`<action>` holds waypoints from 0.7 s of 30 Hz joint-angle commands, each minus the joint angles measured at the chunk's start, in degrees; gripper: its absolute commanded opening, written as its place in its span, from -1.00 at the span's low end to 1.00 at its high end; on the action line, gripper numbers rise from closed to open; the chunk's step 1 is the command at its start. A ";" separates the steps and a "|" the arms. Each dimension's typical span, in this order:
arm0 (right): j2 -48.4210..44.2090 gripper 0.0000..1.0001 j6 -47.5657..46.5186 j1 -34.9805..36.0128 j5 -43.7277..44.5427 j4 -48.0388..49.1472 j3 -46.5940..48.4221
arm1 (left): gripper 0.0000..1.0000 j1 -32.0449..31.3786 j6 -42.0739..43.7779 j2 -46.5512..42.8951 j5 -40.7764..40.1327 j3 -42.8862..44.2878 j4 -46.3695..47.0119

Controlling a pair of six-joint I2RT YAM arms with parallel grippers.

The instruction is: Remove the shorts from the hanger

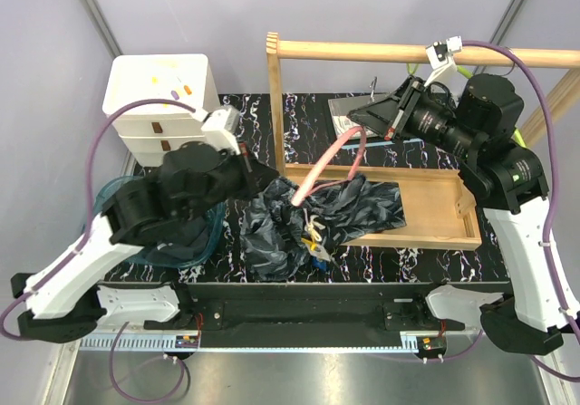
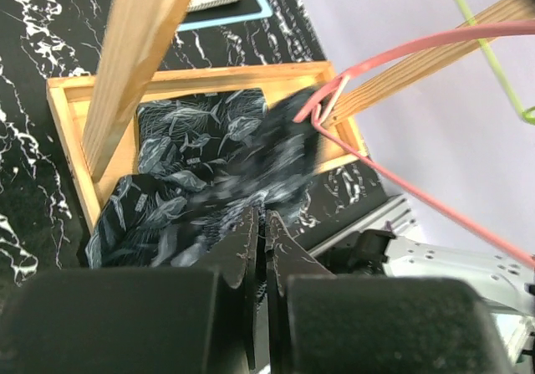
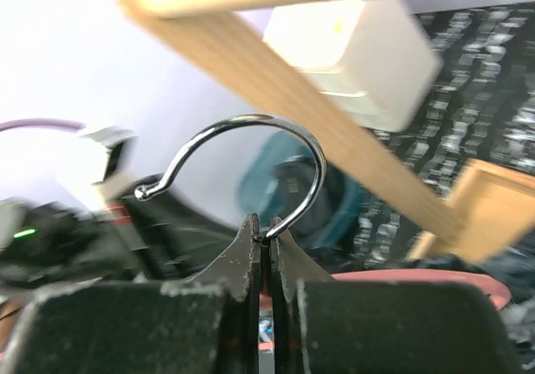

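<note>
The pink hanger (image 1: 328, 162) slants from high under the rack down to the shorts (image 1: 349, 207). These are dark, marbled cloth heaped over the wooden tray's front edge, one end still caught at the hanger's lower corner (image 2: 322, 110). My right gripper (image 3: 266, 230) is shut on the base of the hanger's metal hook (image 3: 316, 161), holding it up beside the rack post. My left gripper (image 2: 262, 215) is shut at the edge of the shorts (image 2: 201, 135), with a pinch of blurred dark cloth at its tips. In the top view it (image 1: 270, 180) sits just left of the heap.
A wooden rack (image 1: 381, 52) stands over the wooden tray (image 1: 444, 239). A white drawer unit (image 1: 159, 88) is at the back left, with a teal basket (image 1: 107, 190) under my left arm. A thin green hanger (image 2: 489, 52) hangs on the right. Something small and yellow (image 1: 314, 236) lies on the cloth.
</note>
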 commanded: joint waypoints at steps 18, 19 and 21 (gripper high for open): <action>-2.76 -1.00 -3.96 -0.16 -1.64 -4.77 8.86 | -1.00 1.06 15.38 -4.68 -21.48 15.43 -5.64; -2.31 -1.00 -4.31 -0.16 -1.81 -5.13 9.39 | -1.00 1.06 16.89 -4.16 -22.90 19.27 -6.26; -1.00 -1.00 -4.93 -0.08 -2.25 -6.61 11.93 | -1.00 1.06 21.79 -3.28 -26.41 22.98 -6.79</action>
